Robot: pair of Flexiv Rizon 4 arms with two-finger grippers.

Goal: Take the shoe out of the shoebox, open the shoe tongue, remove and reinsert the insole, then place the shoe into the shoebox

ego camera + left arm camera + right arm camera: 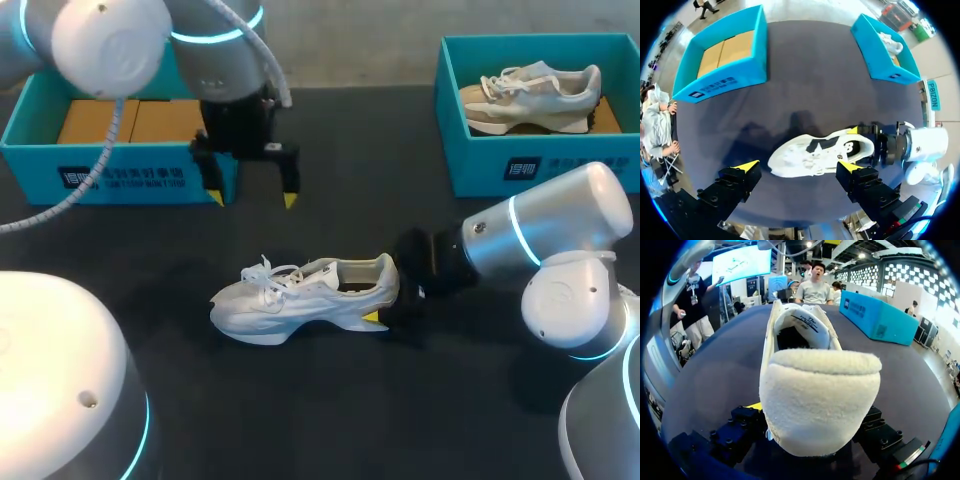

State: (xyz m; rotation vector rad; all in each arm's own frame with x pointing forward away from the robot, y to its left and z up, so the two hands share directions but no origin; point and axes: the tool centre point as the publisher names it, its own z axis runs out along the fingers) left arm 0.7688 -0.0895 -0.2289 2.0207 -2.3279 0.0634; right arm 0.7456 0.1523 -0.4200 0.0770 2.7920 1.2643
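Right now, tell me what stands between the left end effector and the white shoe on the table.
Nothing visible. The left end effector hangs open above the shoe; the right end effector grips only its heel.

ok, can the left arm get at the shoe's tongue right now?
Likely yes. The left pincer hangs open above the white shoe with nothing between, and the right pincer grips only the heel, leaving the tongue uncovered.

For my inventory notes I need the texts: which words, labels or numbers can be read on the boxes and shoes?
On the left shoebox, front label: white print, too blurred.
On the right shoebox, front label: too blurred.
Inside the white shoe: dark print, too small.
Nothing reads clearly.
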